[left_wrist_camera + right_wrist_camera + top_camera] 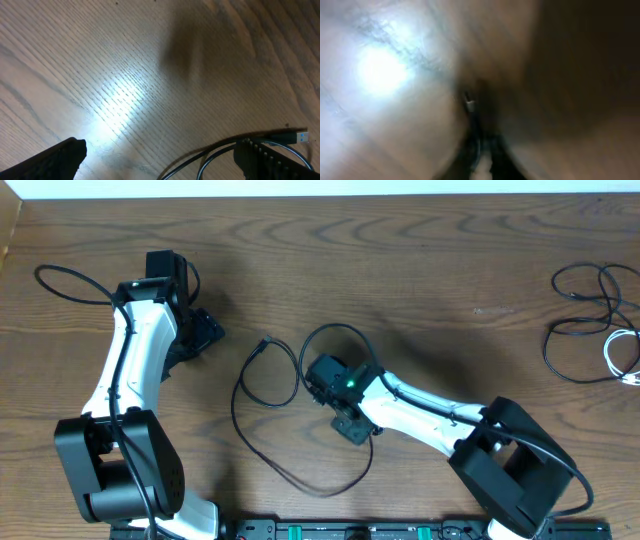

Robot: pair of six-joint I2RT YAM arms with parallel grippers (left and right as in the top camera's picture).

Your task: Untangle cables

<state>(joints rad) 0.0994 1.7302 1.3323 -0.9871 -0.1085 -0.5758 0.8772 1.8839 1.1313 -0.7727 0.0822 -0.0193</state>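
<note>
Mid-worktop, the right pincer [318, 377] sat closed at the end of the black cable [234, 408], its grip unclear through blur. The left pincer [203, 330] gaped wide. The other cables [590, 320] lay tangled far right.

Picture: very blurry, so I can make out only big shapes.
Table: a brown wooden table top [395, 145] fills my view.
Light: a bright white spot of light [380, 70] sits on the wood, up on the left.
Shadow: a wide dark shadow [580, 65] covers the right side.
My right gripper [481, 150]: dark fingers at the bottom middle, pressed close together.
Shiny bit: a small silver shiny bit [469, 103] sits just above my fingertips. I cannot tell what it is, or whether I am holding it.
</note>
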